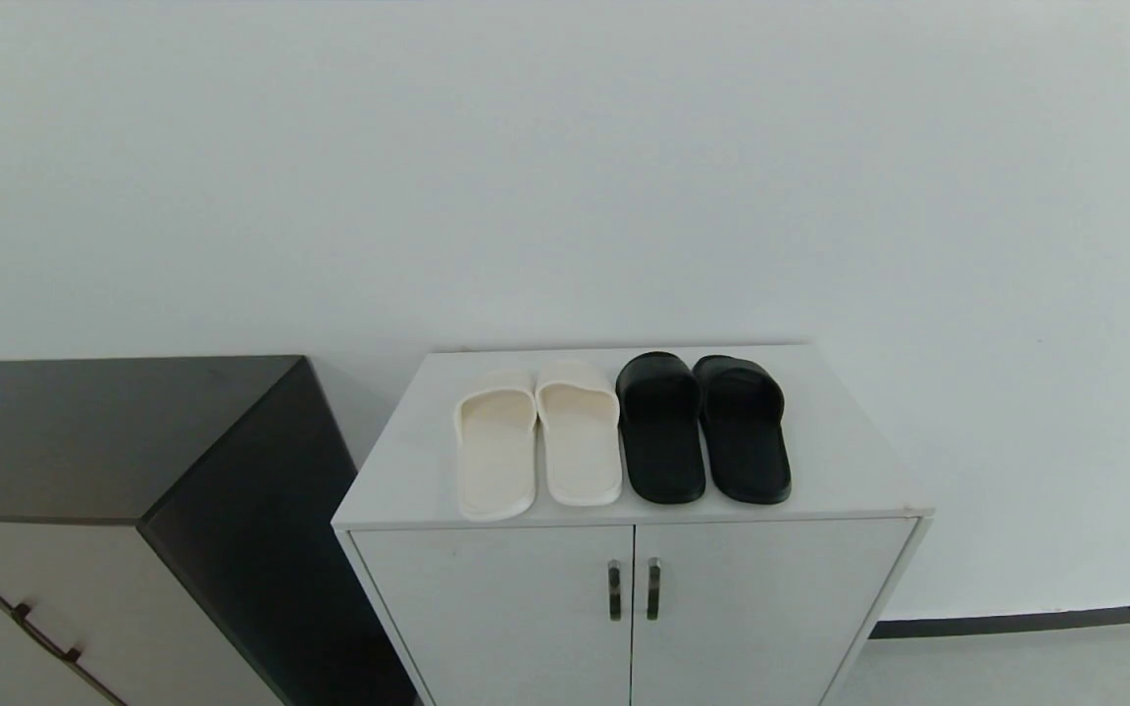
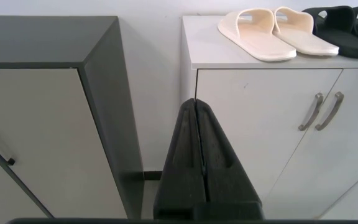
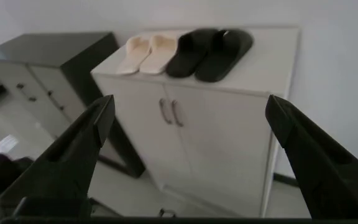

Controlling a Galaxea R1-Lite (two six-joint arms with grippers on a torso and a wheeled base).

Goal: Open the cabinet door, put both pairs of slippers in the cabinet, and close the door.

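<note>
At the lower left of the head view stands a dark-topped cabinet (image 1: pixel 124 431), boxy and matte, its pale front crossed by a slanted dark pull (image 1: pixel 45 637). Just beside it, at lower centre, is the white cabinet (image 1: pixel 487 613), smooth and flat-paneled, with both doors (image 1: pixel 751 608) closed and two slim vertical metal handles (image 1: pixel 614 589) flanking the centre seam. On its top lie two pairs of slides side by side, straps toward the plain white wall (image 1: pixel 565 176) and heels toward the front edge. The cream slippers (image 1: pixel 538 441), faintly ribbed on the insole, lie toward the left. The black slippers (image 1: pixel 704 428), smooth and rounded, are just beside them on the right. A dark baseboard (image 1: pixel 1016 621) runs along the lower right.

From lower down, the left wrist view gives the handles their bowed profile and shows the left gripper (image 2: pixel 196 106), whose textured black jaws are pressed flat together on nothing, in front of the gap between the two cabinets. The right wrist view adds the white cabinet's side panel and the pale floor (image 3: pixel 123 186). The right gripper (image 3: pixel 189 102) has its jaws spread wide and empty, well apart from the doors.
</note>
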